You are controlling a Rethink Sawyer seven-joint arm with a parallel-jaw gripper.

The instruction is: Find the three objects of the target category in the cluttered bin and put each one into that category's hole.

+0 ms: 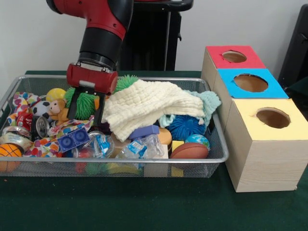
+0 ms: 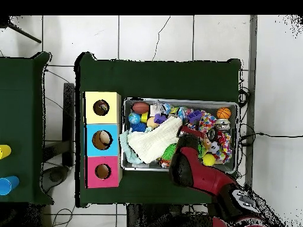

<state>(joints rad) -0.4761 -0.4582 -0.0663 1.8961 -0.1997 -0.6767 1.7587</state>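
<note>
The silver wire-mesh bin [image 1: 211, 161] is full of toys. My gripper [image 1: 85, 109] reaches down into its left part with the fingers [image 1: 72, 107] spread open, over a green spiky ball [image 1: 84, 102]. Polka-dot cloth lies just below the fingertips [image 1: 72, 126], at the far left corner [image 1: 21, 102] and by the front left [image 1: 41, 144]. The yellow-topped box [image 1: 250, 159] with its round hole [image 1: 273, 117] stands nearest the camera, right of the bin. In the overhead view the gripper [image 2: 190, 133] is mid-bin, with polka-dot cloth [image 2: 207, 123] beside it and the yellow box's hole [image 2: 101, 107] to the left.
A cream waffle cloth [image 1: 144, 108] covers the bin's middle, with mint cloth [image 1: 209, 102] beside it. Blue-topped [image 1: 250, 83] and red-topped [image 1: 234, 57] boxes stand behind the yellow one. Balls, cans and plastic bags fill the bin.
</note>
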